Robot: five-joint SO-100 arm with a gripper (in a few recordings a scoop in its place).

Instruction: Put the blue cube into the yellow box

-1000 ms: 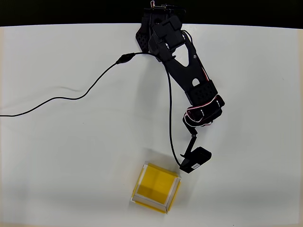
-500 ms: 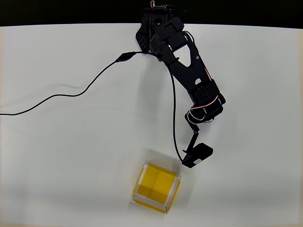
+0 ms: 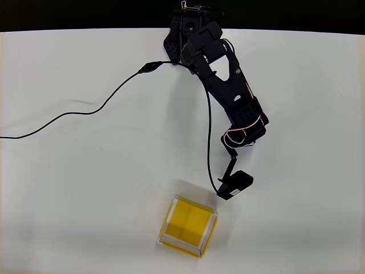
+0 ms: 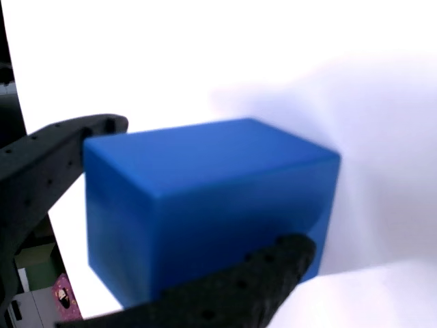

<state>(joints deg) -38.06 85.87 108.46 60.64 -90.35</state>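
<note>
In the wrist view the blue cube (image 4: 205,198) looms large, between two black fingers (image 4: 61,147), one at its upper left and one at its lower right. My gripper (image 4: 208,188) is still closing on it above the white table. In the overhead view the black arm (image 3: 236,108) reaches from the far edge toward the lower right, and its wrist covers the cube. The yellow box (image 3: 188,226) stands near the front edge, tilted, below and left of the arm's end. Nothing lies inside it.
A small black cabled block (image 3: 235,185) hangs off the wrist just above the box's upper right corner. Its black cable (image 3: 85,116) trails across the white table (image 3: 85,188) to the left edge. The table's far edge meets a black background.
The wrist and the black cabled block have drawn back a little, away from the box and toward the arm's base. The box has not moved.
</note>
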